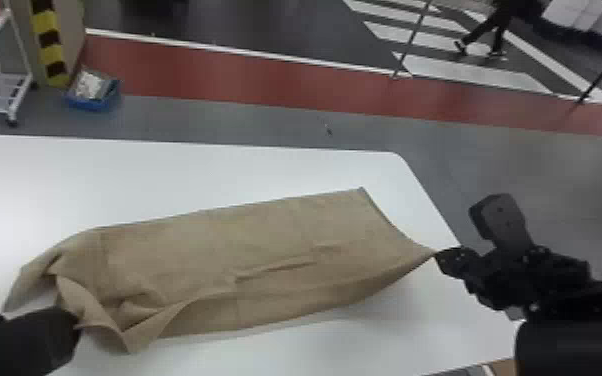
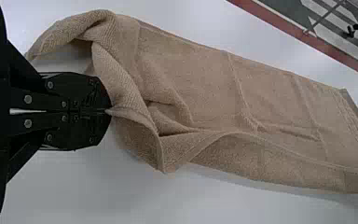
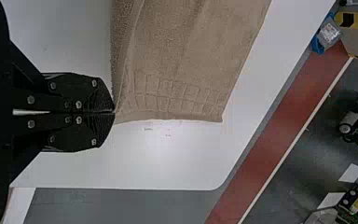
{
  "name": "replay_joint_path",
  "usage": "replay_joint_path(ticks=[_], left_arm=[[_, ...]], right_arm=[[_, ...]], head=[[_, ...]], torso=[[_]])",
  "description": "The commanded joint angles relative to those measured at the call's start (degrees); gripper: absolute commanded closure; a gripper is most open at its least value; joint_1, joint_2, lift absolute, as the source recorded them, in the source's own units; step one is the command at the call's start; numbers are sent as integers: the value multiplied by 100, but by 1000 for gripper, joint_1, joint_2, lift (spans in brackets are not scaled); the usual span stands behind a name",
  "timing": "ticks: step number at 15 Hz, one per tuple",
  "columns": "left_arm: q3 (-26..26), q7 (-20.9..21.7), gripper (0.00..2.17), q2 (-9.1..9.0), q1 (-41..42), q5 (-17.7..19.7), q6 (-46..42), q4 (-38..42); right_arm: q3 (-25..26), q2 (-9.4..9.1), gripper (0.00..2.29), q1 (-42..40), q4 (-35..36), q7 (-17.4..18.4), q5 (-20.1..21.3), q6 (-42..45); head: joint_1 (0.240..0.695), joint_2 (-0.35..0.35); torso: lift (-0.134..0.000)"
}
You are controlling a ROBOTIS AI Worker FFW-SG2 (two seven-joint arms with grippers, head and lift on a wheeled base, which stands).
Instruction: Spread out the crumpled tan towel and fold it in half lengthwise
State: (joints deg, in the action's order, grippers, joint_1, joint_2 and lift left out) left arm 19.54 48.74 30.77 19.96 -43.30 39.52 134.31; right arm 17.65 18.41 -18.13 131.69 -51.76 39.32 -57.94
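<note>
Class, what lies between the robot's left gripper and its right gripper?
The tan towel, pinched by the left gripper near one end and the right gripper near the other, as the head view shows.

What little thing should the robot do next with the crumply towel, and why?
Probably ease the left end effector gently outward, away from the right end effector. Both pinch the tan towel, but its left end is bunched and curled over, while its right end looks much smoother.
</note>
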Motion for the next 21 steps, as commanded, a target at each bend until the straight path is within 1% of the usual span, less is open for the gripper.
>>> replay_joint_path(ticks=[1, 2, 4, 5, 6, 7, 8, 9, 11, 14, 16, 19, 21], left_arm=[[138, -181, 205, -53, 17, -47, -1, -90], [146, -251, 12, -62, 17, -126, 34, -142], [50, -312, 19, -53, 17, -135, 87, -239], [23, -348, 26, -53, 35, -135, 87, -301], [14, -444, 26, -71, 70, -135, 87, -345], [6, -602, 29, -115, 122, -135, 122, -406], [6, -849, 29, -168, 184, -135, 175, -450], [6, -972, 29, -203, 210, -126, 175, -494], [-12, -1068, 33, -282, 245, -108, 193, -538], [-153, -1068, 46, -405, 333, -20, 193, -485], [-302, -1015, 46, -467, 351, 138, 193, -468], [-486, -769, 60, -554, 351, 498, 175, -397], [-495, -673, 154, -581, 351, 630, 140, -415]], right_arm=[[98, 22, 1166, 135, -65, 16, -12, 14], [107, 66, 1166, 222, -144, 25, -30, 14], [115, 286, 1166, 539, -451, 43, -65, -21], [115, 347, 1166, 653, -592, 43, -65, -21], [115, 426, 1166, 706, -654, 34, -65, -3], [124, 549, 1166, 732, -724, 25, -38, -3], [133, 558, 1166, 723, -803, 16, -12, -3], [133, 558, 1166, 706, -856, 16, 14, 14], [151, 523, 1166, 627, -865, -54, 58, 14], [159, 479, 1166, 284, -566, -212, 146, 32], [142, 461, 1166, 117, -425, -247, 243, 102], [168, 497, 1166, 3, -416, -265, 296, 120], [221, 479, 1166, -120, -416, -265, 313, 120]], head=[[695, -350], [695, -350], [695, -350], [695, -350], [695, -350], [695, -350], [695, -350], [695, -350], [695, -350], [695, -350], [695, -350], [695, -350], [695, -350]], torso=[[-123], [-123], [-123], [-123], [-123], [-123], [-123], [-123], [-123], [-123], [-123], [-123], [-123]])
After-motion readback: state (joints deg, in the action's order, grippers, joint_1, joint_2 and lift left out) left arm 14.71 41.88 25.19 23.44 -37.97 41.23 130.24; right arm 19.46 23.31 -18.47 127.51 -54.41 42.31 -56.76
